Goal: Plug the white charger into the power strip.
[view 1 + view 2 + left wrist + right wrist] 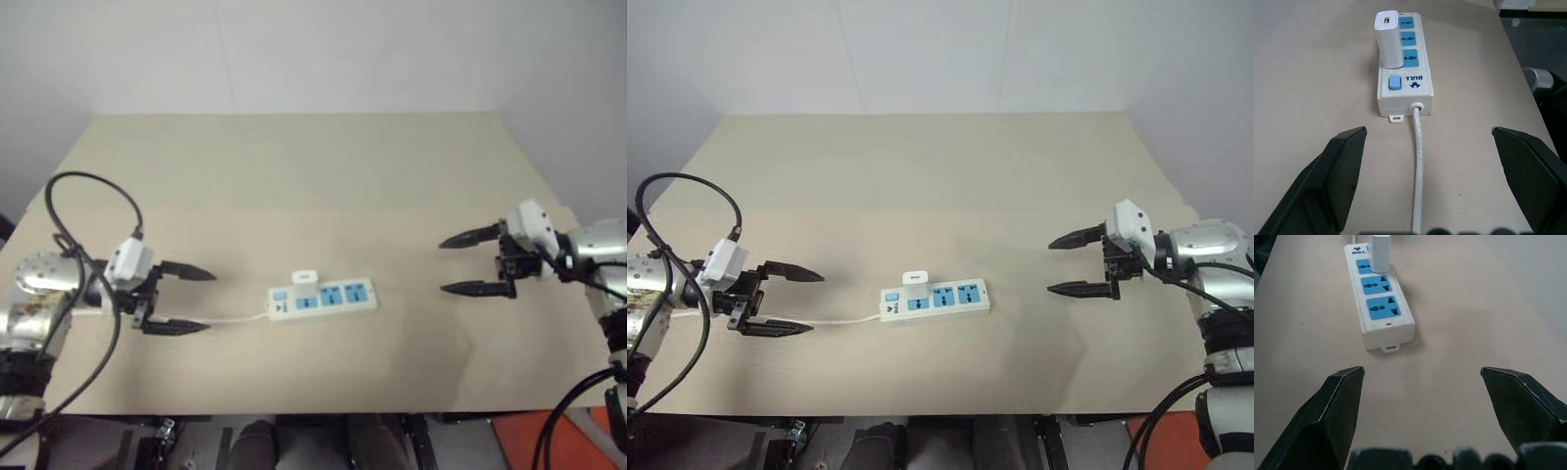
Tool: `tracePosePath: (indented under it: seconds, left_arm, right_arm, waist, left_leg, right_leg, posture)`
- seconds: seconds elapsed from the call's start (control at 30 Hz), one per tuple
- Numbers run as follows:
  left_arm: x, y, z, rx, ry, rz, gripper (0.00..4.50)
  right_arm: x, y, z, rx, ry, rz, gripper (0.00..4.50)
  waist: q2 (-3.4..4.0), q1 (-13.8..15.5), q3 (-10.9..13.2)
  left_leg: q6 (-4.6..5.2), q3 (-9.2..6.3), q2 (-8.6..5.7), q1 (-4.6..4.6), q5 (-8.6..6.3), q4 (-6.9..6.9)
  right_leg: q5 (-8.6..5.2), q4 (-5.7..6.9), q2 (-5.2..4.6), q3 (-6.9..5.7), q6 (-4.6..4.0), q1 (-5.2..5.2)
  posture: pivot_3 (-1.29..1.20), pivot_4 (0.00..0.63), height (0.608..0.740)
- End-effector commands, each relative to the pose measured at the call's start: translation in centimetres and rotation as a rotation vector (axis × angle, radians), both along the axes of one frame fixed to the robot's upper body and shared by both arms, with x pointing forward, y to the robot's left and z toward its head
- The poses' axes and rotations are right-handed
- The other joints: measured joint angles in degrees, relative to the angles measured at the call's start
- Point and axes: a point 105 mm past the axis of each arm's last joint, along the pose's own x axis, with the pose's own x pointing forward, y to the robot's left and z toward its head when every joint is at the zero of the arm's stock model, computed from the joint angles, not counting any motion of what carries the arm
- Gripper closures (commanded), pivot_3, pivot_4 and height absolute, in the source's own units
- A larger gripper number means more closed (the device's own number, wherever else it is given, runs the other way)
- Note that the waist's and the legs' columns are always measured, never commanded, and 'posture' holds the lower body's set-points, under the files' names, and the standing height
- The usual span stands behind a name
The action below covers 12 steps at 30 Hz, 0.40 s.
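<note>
- Between the spread black fingers of the left gripper (181, 300) lies nothing but table (294, 166) and the strip's thin cord (1419, 161); jaws wide apart, touching nothing.
- Right gripper (475, 262): jaws equally wide, empty, well apart from the strip.
- White charger (1388, 39): upright in the socket nearest the switch of the power strip (323, 297), mid-table; apparently seated.
- Handling, judged: light, rigid, smooth-sided; pinch its two flat flanks.

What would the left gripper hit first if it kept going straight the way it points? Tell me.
Most likely the power strip: the open left gripper points along the thin white cord toward the strip's switch end, where the white charger stands plugged in. Bare table lies between; depth is uncertain.
</note>
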Motion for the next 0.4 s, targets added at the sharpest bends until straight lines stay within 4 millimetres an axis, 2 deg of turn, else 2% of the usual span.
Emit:
tracePosePath:
  seconds: [0.03,0.4]
  left_arm:
    - [0.1,0.0,1.0,-0.007,-0.050,0.006,0.02]
    - [-0.3,1.9,1.5,0.023,-0.087,0.078,0.02]
  right_arm:
    - [-0.6,0.0,1.2,-0.002,-0.058,0.054,0.00]
    - [-0.5,-0.7,0.8,-0.032,-0.056,-0.025,0.00]
  waist:
    - [0.00,0.19,0.00]
    - [0.00,0.20,0.00]
  left_leg:
    - [0.00,0.00,0.00,-0.01,0.00,0.01]
    - [0.00,0.05,0.01,-0.05,0.00,0.00]
  right_leg:
    - [0.00,0.00,0.00,0.00,0.00,0.00]
    - [0.01,-0.02,-0.01,0.00,-0.01,-0.02]
  posture:
    - [0.00,0.150,0.740]
    - [0.00,0.150,0.740]
